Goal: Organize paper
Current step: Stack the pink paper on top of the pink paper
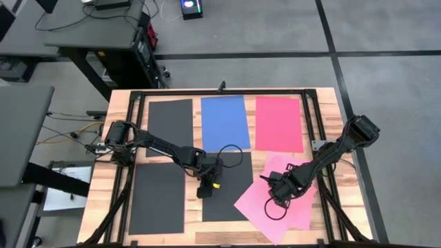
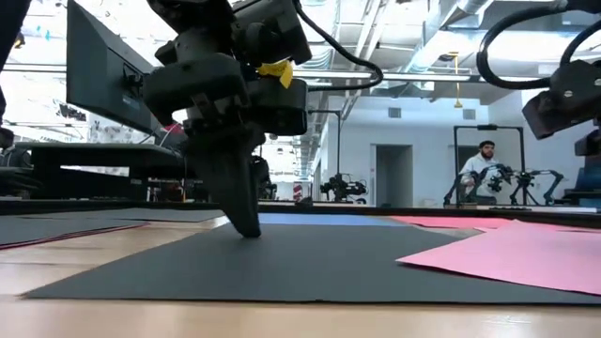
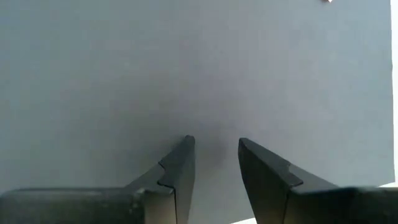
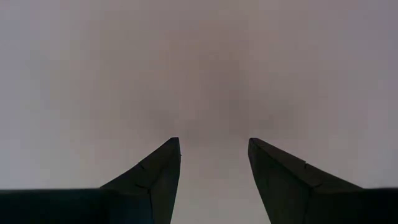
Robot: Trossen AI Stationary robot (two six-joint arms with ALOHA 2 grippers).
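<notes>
From above, seven sheets lie on the desk (image 1: 324, 96): three black ones (image 1: 170, 122), one blue (image 1: 224, 122), one red (image 1: 278, 122) and two pink (image 1: 265, 201), all flat, plain rectangles; one pink sheet is skewed and overlaps a black sheet's (image 1: 227, 186) corner. The left tool (image 1: 204, 191) sits on that front-middle black sheet, the right tool (image 1: 277, 201) over the pink. From desk height, the left tool (image 2: 246, 225) touches the black sheet (image 2: 282, 268) with its tip, pink sheet (image 2: 526, 255) beside. The left wrist camera shows its fingers (image 3: 180, 165) slightly spread, holding nothing, on grey-black paper (image 3: 186, 68). The right wrist camera shows fingers (image 4: 158, 168) spread wider over pink paper (image 4: 199, 68), empty.
</notes>
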